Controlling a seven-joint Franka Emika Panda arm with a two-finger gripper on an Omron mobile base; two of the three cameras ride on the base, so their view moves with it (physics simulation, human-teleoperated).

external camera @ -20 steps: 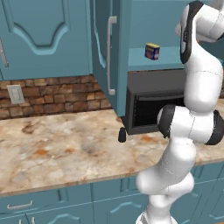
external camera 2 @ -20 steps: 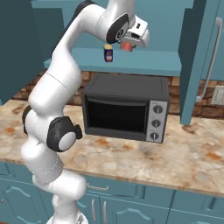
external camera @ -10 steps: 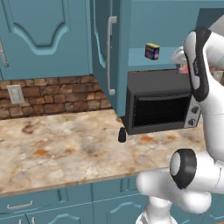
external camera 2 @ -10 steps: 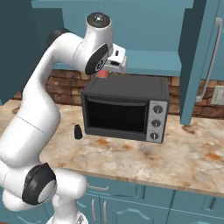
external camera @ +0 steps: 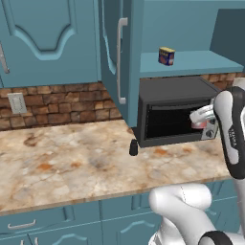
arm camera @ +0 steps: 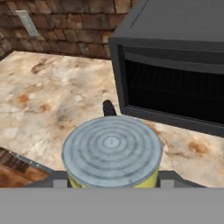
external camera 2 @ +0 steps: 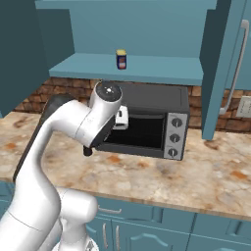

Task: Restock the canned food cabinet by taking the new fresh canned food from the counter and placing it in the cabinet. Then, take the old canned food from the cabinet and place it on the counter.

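Hand view puts the old canned food, a small round can with a ringed grey-tan top and a greenish-yellow side [arm camera: 112, 151], at the bottom centre of the frame. We see the two-finger gripper [external camera: 200, 122] closed around it, a dark finger edge showing on each side. The long beige stone counter mottled with orange and brown [arm camera: 52, 100] spreads beyond the can across the left and middle of the frame, so we judge the coming move runs down to it, across the gripper's line, can axis upright. The black toaster oven [arm camera: 175, 87] crowds the upper right, and a small black shaker [external camera: 134, 147] stands just beside it.

The dark blue, yellow-topped new can [external camera: 166, 56] sits on the shelf of the teal wall cabinet [external camera: 201, 62]. A second ago the hand was level with that shelf; now it hangs before the oven door
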